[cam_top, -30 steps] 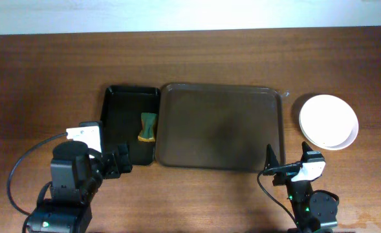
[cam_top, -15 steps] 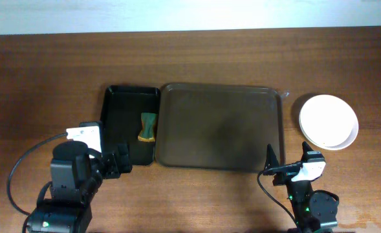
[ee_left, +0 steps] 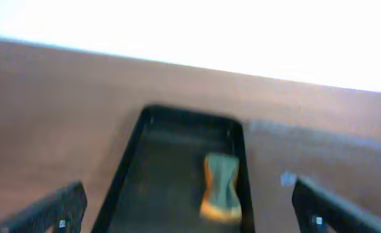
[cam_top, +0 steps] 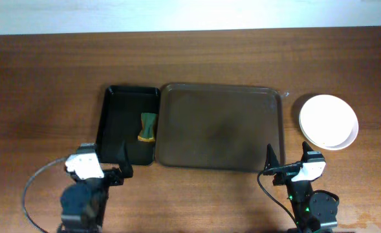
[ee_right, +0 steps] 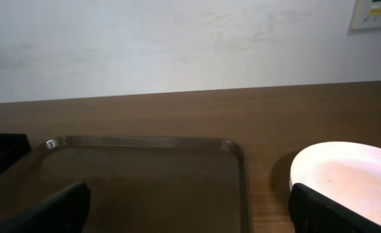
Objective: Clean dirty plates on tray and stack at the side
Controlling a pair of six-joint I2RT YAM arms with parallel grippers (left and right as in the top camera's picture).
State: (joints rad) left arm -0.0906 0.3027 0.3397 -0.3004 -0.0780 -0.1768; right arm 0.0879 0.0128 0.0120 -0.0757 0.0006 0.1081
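Left gripper pulled back, right gripper parked, both jaws apart — brown rectangular plastic tray bare, white round plate beside it, looks finished.

- Mid-table: wide tray, long sides running left to right.
- Against its left edge: narrower tray, set lengthwise front to back, far edges roughly level.
- Inside the narrower tray, close to its right wall, about halfway back: sponge.
- Right of the wide tray, near its far right corner but apart from it: plate, directly on the table.
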